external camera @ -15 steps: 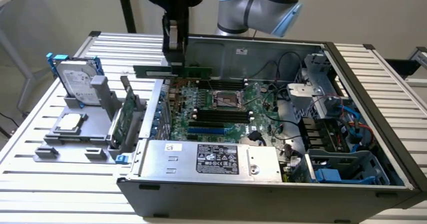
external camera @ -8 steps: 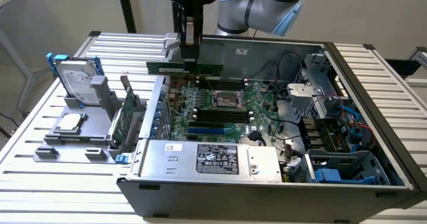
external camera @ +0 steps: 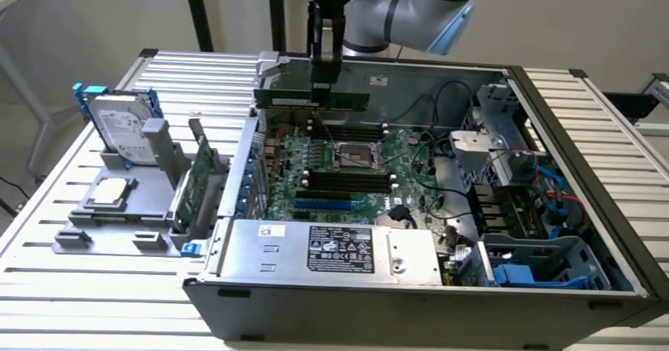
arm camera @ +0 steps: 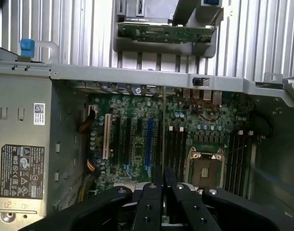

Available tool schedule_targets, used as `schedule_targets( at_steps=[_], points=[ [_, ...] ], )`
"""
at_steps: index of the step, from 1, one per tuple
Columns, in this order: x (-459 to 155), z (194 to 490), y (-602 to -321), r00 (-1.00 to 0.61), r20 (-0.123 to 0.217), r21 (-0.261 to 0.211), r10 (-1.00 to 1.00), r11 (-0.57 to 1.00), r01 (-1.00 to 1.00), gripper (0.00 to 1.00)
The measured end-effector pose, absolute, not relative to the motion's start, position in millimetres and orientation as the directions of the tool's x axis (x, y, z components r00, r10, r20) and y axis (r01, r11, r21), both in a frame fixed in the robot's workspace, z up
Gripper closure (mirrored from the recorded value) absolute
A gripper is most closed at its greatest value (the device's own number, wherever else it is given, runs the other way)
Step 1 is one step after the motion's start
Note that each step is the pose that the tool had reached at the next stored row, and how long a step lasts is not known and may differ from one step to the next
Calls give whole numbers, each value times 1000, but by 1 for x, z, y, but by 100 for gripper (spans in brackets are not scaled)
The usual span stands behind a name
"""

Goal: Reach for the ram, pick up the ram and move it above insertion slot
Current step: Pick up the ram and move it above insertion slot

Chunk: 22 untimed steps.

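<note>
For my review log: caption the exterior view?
Tool holding the ram above the open computer case's motherboard.

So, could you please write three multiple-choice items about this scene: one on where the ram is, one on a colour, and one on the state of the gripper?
1. Where is the ram?
A. lying on the grey stand
B. held in the air above the motherboard
C. seated in a slot

2. What colour is the rail on the hard drive?
A. red
B. yellow
C. blue

3. How is the gripper?
A. shut on the ram
B. open and empty
C. shut on a cable

Answers:
1 B, the stick hangs over the open computer case, clear of the board.
2 C, blue plastic frames the drive.
3 A, the fingers pinch the ram's edge.
</note>
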<state>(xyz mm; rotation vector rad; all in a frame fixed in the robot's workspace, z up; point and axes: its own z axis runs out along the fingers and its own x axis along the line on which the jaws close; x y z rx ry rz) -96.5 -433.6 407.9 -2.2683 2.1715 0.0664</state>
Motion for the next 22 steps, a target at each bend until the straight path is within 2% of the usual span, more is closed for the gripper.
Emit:
schedule_targets(
  at_steps=[12,22],
  points=[
    [-70,407,-401,43,-31,29,-999,-44,-999,87],
    [-55,405,-390,36,-31,28,-999,-37,-999,87]
  ],
)
